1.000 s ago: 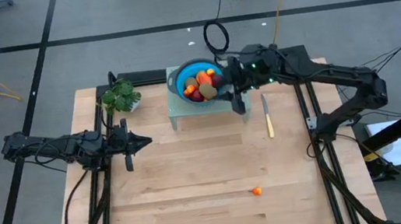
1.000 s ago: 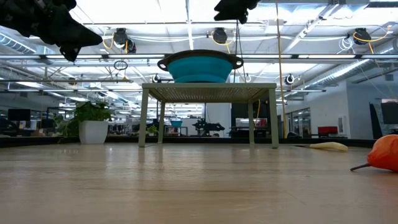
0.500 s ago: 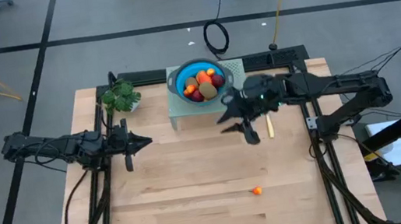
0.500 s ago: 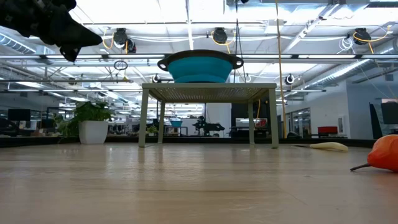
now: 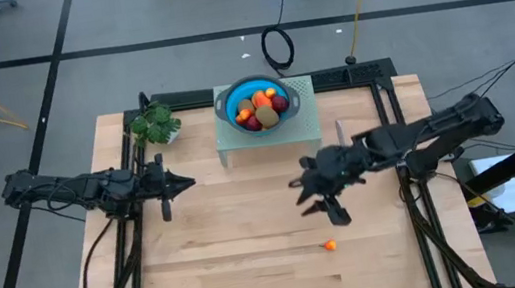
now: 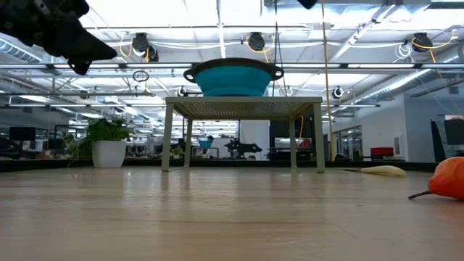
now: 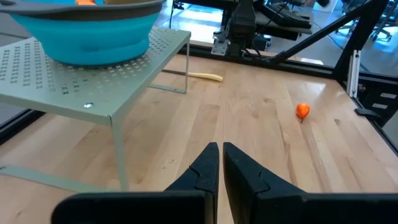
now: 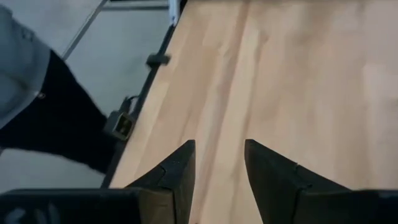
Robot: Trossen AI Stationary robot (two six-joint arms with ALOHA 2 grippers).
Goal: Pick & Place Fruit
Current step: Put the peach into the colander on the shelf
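Note:
A blue bowl [image 5: 257,105] with brown, red and orange fruit [image 5: 259,106] stands on a grey perforated stand [image 5: 304,129] at the table's far side. One tiny orange-red fruit [image 5: 329,246] lies alone on the wood near the front; the left wrist view shows this fruit [image 7: 302,110] too. My right gripper [image 5: 327,205] hangs open over bare wood between the stand and that fruit, with nothing between its fingers [image 8: 180,163]. My left gripper [image 5: 180,183] is shut and waits above the table's left side, pointing right across the open wood.
A slim yellow-handled knife [image 7: 205,76] lies right of the stand, partly under my right arm in the high view. A green leafy bunch [image 5: 156,125] sits at the far left. Open wood stretches across the middle and the front of the table [image 5: 233,258].
My right gripper has swung away from the bowl's right rim toward the table's near edge, sinking a little and tipping further down. It now hangs over the open wood, above the lone orange fruit's side of the table. The fruit in the bowl lies as before.

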